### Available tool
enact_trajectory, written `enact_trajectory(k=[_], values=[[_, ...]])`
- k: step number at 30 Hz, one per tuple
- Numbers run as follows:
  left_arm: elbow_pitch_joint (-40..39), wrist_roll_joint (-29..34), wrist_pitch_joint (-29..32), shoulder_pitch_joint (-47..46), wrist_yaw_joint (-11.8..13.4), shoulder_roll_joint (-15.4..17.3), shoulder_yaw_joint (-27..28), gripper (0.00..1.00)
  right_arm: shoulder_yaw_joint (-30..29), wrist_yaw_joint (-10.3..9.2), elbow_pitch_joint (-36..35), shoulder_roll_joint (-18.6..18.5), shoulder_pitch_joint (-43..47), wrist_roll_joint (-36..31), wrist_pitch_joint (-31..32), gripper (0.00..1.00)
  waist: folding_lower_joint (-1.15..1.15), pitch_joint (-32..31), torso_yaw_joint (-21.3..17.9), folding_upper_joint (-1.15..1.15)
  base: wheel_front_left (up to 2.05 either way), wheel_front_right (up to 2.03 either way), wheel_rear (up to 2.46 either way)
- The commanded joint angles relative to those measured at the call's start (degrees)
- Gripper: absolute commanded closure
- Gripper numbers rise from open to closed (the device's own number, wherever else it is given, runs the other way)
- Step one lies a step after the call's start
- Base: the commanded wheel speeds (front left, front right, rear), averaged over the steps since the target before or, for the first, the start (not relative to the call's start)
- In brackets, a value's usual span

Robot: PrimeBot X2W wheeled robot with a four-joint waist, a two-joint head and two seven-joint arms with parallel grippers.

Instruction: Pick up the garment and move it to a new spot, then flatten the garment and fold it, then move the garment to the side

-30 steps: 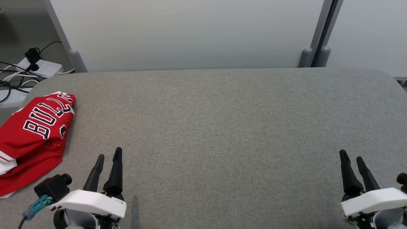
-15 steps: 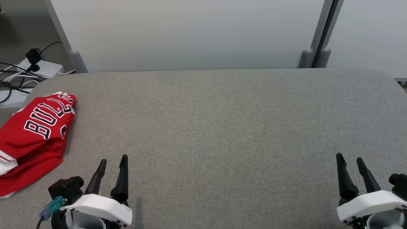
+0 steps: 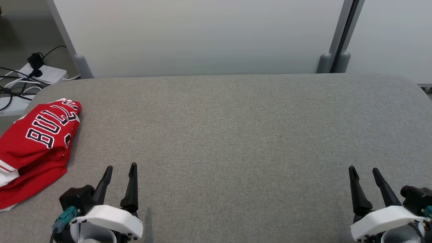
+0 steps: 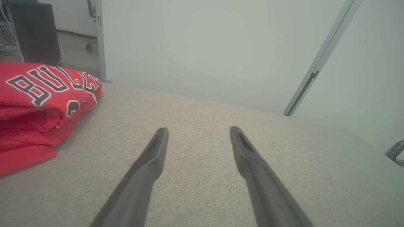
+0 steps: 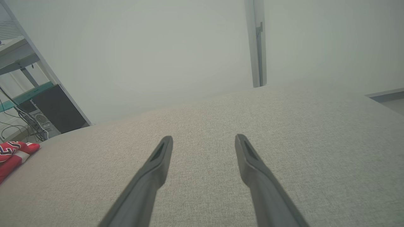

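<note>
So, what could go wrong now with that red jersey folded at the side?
The red jersey lies at the left edge of the table, so it might slide off toward the cables on the floor. Its layers look loosely stacked and could sag open. The open left claw sits nearby; a sideways swing could snag the fold.

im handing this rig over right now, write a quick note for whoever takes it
Grippers: left gripper open and empty, over the near left of the table; right gripper open and empty, over the near right.
Things: the garment, a red jersey, lies folded at the table's left edge, apart from both grippers.
Done: it looks folded and moved to the side.
Left: likely nothing; its lower layers look uneven, so check the fold.
</note>
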Motion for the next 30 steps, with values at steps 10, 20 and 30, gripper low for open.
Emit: enact_trajectory(k=[10,20,30], values=[[0.97,5.94,-1.79,-4.37,1.73,1.28,1.08,0.00,1.56,0.01,0.14,-1.05,-2.31,-5.61,-2.77,0.00,0.00,-0.13,0.04,0.00,0.00,0.00,0.00],[2.37,10.50,-1.97,-5.05,2.66,1.45,0.61,0.00,2.08,0.01,1.19,-1.26,-2.11,-8.65,-4.62,0.00,0.00,-0.48,0.21,0.00,0.00,0.00,0.00],[3.15,12.26,-1.21,-5.26,3.31,1.27,0.56,0.00,2.27,0.01,2.33,-1.58,-2.10,-9.11,-5.77,0.00,0.00,-0.66,0.37,0.00,0.00,0.00,0.00]])
